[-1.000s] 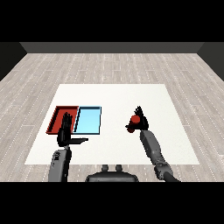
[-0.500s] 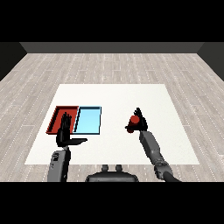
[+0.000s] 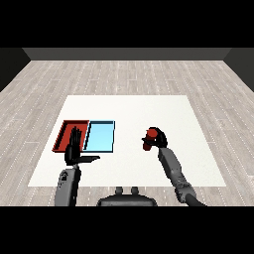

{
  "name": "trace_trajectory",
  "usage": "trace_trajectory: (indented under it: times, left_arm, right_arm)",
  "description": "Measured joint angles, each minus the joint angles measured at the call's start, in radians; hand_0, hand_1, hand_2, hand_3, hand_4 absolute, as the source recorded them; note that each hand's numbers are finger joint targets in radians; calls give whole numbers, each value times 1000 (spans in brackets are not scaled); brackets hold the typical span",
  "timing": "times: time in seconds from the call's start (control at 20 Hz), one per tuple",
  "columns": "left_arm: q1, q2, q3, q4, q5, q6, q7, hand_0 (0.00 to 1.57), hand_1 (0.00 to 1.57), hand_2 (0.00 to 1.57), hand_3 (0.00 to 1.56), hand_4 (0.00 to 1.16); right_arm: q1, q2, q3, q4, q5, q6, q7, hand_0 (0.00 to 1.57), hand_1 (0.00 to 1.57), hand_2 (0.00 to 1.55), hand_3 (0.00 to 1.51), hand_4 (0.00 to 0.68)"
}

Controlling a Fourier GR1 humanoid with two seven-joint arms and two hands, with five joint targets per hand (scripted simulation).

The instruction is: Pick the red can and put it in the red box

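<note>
The right robot hand [image 3: 158, 137] is curled round the red can [image 3: 150, 138], grasping it above the white surface [image 3: 134, 106], right of the two trays and well apart from them. The can leans somewhat in the fingers, its darker lower end pointing down toward the surface; whether it touches the surface cannot be told. No label, brand or writing can be read on the can (it shows only plain red with a dark end). The right forearm [image 3: 171, 166] runs up from the lower right corner to the can. The left robot hand [image 3: 74, 149] is released, its fingers straight and pointing up and away, thumb stuck out to the side, holding nothing. It hangs over the near edge of the red tray [image 3: 66, 130], hiding part of that tray. The blue tray [image 3: 100, 136] lies just beside the red tray on its right, their sides touching or nearly so. Neither tray carries any readable marking. Beyond the surface lies a grey plank floor [image 3: 127, 74].
</note>
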Motion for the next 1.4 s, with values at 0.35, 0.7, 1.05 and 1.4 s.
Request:
trace_trajectory:
  times: [0.35, 0.7, 1.05, 1.4]
  left_arm:
    - [10, 2, -4, -12, -6, 1, 1, 0, 0, 0, 0, 0]
    - [11, 4, -17, -2, -3, -20, 13, 0, 0, 0, 0, 0]
    - [-38, -16, -86, 4, -57, -5, 68, 0, 0, 0, 0, 0]
    - [-90, -39, -238, 32, -47, 65, 129, 0, 0, 0, 0, 0]
  right_arm:
    - [22, -6, 35, -82, 42, -46, 23, 1472, 1472, 1457, 1419, 652]
    - [74, -5, 57, -234, 46, -54, 54, 1435, 1435, 1440, 1405, 654]
    - [128, 31, 108, -426, 45, -98, 114, 1432, 1432, 1447, 1420, 653]
    - [140, 34, 120, -537, 32, -103, 172, 1410, 1410, 1436, 1418, 653]
